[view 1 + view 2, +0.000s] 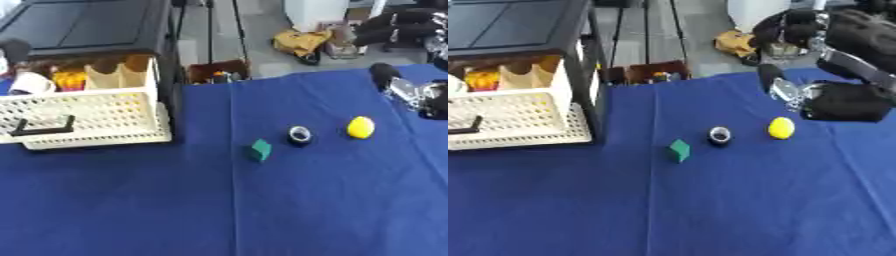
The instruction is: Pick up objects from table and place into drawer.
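your right hand (833, 100) hovers just past the yellow object (781, 128), grip state unclear, likely lining up a grasp; white drawer (87, 117) stands open well left.

Deep blue cloth (306, 210) covered the table. Just below the black-and-silver right hand (833, 100) sat a bright yellow lump (360, 127); further to its left lay a black ring with a pale centre (300, 134), then a green block (260, 150). Far left, the drawer (96, 117) showed cream, perforated, with 1 black handle (42, 129).
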